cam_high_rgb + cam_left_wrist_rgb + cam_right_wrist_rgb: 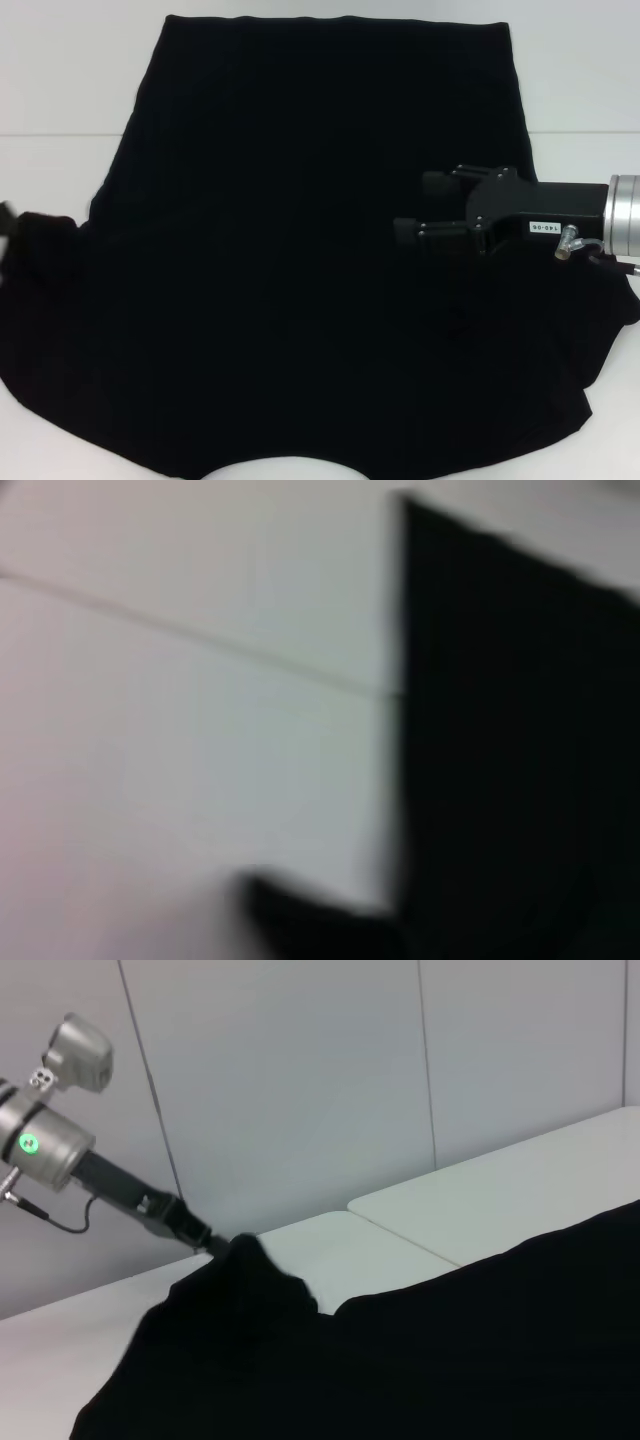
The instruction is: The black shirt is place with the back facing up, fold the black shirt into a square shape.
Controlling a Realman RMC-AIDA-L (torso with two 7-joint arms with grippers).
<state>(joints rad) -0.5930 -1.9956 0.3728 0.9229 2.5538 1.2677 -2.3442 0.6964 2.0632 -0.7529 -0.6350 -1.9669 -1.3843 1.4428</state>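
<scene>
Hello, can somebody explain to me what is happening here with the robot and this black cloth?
A two-armed robot is starting to fold a black shirt spread on a white table. The left claw is at the shirt's left sleeve, where the cloth is bunched up. The right claw is over the shirt's right side, jaws apart. No fold is finished yet.

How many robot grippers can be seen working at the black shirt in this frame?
2. The right gripper hovers over the black shirt at its right side. The left gripper is at the shirt's left sleeve, where the cloth is bunched up and hides its fingers.
</scene>
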